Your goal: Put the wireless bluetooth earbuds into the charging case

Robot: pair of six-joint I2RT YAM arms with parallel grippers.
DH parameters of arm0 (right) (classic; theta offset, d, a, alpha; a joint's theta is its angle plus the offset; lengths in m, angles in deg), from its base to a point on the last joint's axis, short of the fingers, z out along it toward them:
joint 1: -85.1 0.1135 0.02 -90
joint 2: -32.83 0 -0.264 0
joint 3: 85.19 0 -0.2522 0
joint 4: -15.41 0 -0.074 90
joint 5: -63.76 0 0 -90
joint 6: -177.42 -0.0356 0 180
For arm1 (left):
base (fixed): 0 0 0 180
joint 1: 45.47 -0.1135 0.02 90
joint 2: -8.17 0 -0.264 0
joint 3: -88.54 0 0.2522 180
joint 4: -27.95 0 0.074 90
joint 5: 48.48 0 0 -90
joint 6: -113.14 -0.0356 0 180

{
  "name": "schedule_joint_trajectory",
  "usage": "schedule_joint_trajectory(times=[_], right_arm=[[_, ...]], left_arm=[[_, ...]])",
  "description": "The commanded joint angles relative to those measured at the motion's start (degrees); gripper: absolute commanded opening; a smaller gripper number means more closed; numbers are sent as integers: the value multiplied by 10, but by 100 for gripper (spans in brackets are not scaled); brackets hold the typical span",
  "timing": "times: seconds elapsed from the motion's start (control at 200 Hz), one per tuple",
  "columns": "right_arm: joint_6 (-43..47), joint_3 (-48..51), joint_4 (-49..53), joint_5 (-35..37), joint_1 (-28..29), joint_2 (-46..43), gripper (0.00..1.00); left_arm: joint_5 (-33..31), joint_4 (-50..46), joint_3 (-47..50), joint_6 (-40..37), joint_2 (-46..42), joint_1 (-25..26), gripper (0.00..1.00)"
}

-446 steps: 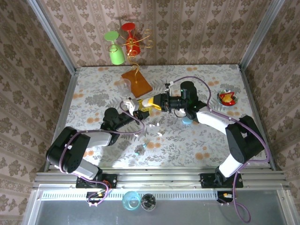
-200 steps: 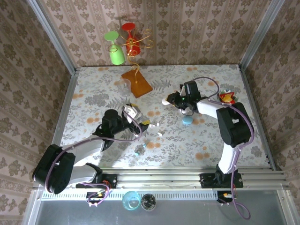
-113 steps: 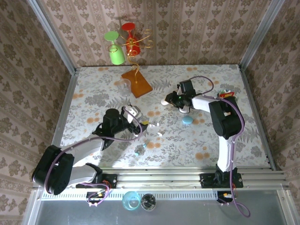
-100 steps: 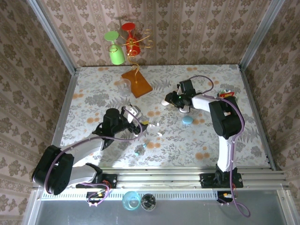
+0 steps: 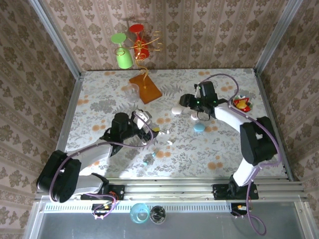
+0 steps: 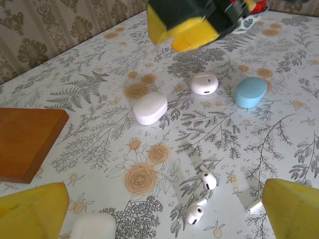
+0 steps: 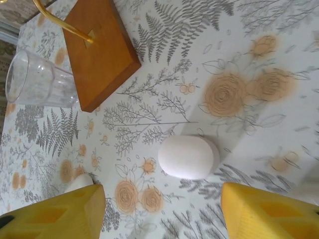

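The left fingers (image 6: 32,211) gape wide and empty just short of the loose earbuds (image 6: 209,180) on the table (image 6: 99,89), poised to take one. Farther out, the right fingers (image 7: 55,211) stand apart short of a white case (image 7: 188,157) without touching it, likely the earbuds' destination.

The gap between the left fingers (image 6: 31,211) stood free above the worktop (image 6: 279,144), with three earbuds (image 6: 207,180) lying just ahead of it and a near white case (image 6: 92,226) beside one finger. Farther ahead an oval white case (image 6: 149,108), a round white case (image 6: 204,83) and a blue case (image 6: 250,92) crowded the path. Beyond the right fingers (image 7: 52,214), a wooden base (image 7: 99,50) and a glass (image 7: 35,82) barred the way.
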Motion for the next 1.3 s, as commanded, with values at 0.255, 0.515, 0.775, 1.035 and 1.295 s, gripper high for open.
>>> schedule_joint_trajectory(times=[0.255,0.515,0.775,1.035,1.295], right_arm=[[-52,199,15,50,-98,-141,79],[-48,209,-8,-63,-113,-95,70],[-66,197,-43,-111,-111,-40,56],[-71,183,-62,-146,-93,-11,53],[-65,189,-39,-103,-94,-59,60]], left_arm=[[91,-44,-121,-126,106,62,100],[183,-80,-241,-143,225,88,98],[208,-129,-323,-153,303,98,95],[198,-162,-372,-160,367,111,91],[123,-154,-405,-126,403,124,89]])
